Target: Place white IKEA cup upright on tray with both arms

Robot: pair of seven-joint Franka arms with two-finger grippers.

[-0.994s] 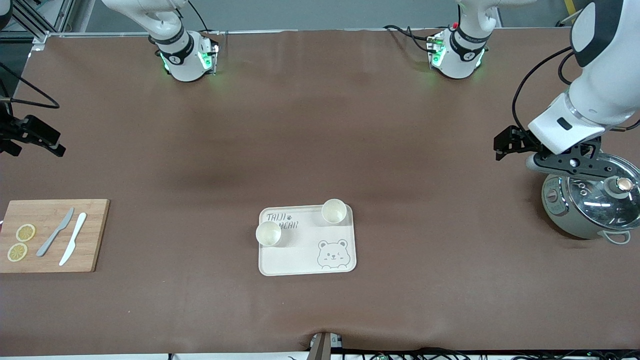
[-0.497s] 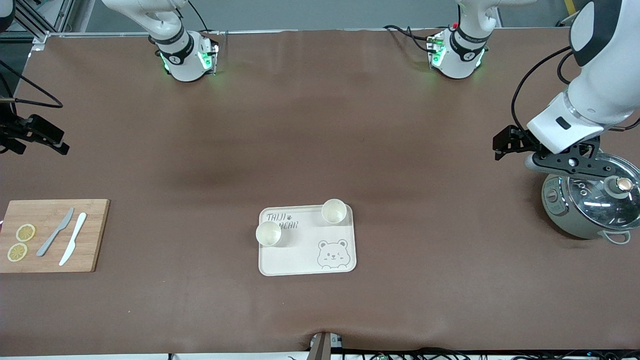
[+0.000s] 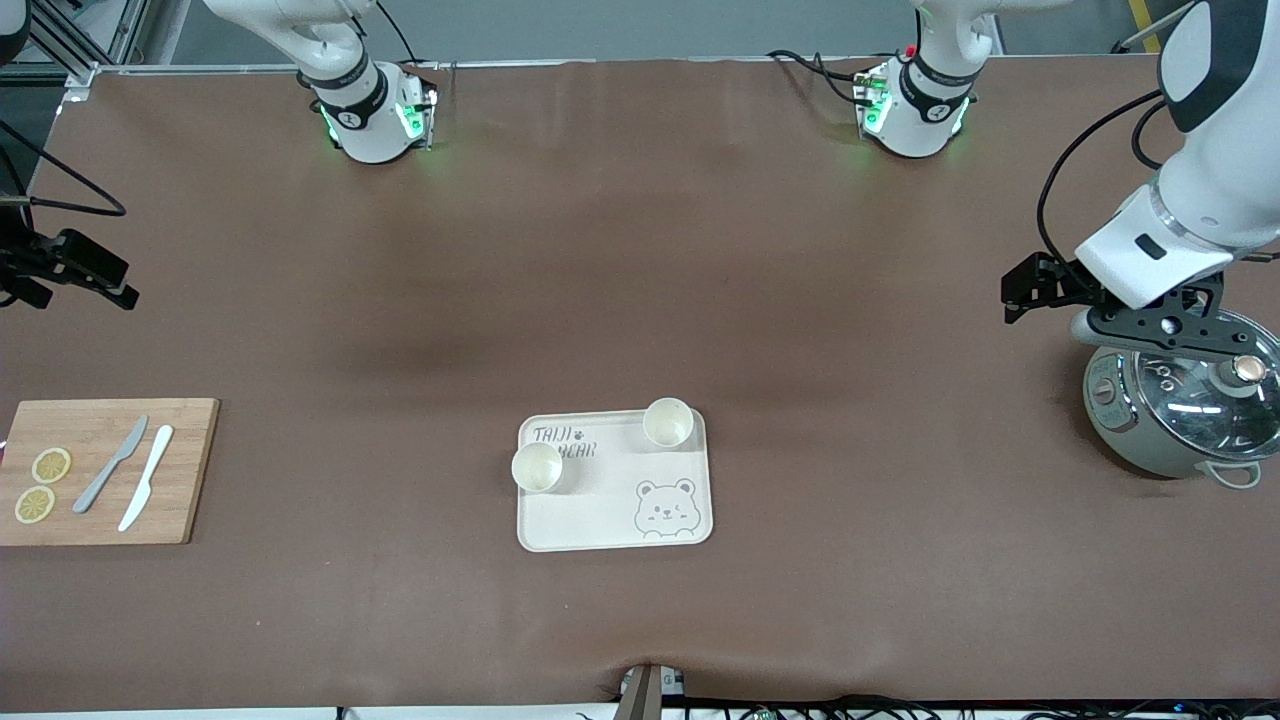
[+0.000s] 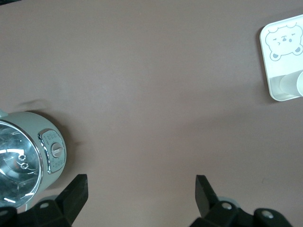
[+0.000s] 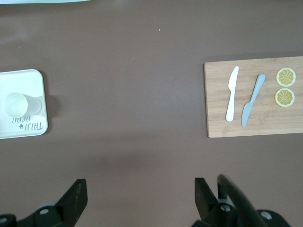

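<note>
The cream tray with a bear drawing lies mid-table, near the front camera. Two white cups stand upright on it. One cup is at the corner toward the left arm's end. The other cup is on the lettering at the edge toward the right arm's end. My left gripper is open and empty, up over the table beside the cooker. My right gripper is open and empty, over bare table between the tray and the cutting board. Both are well away from the cups.
A grey-green cooker with a glass lid stands at the left arm's end, partly under the left gripper. At the right arm's end lies a wooden cutting board with two knives and two lemon slices.
The left arm has drifted a little toward its own end of the table. The right gripper shifted slightly. Cups and tray have not moved.
</note>
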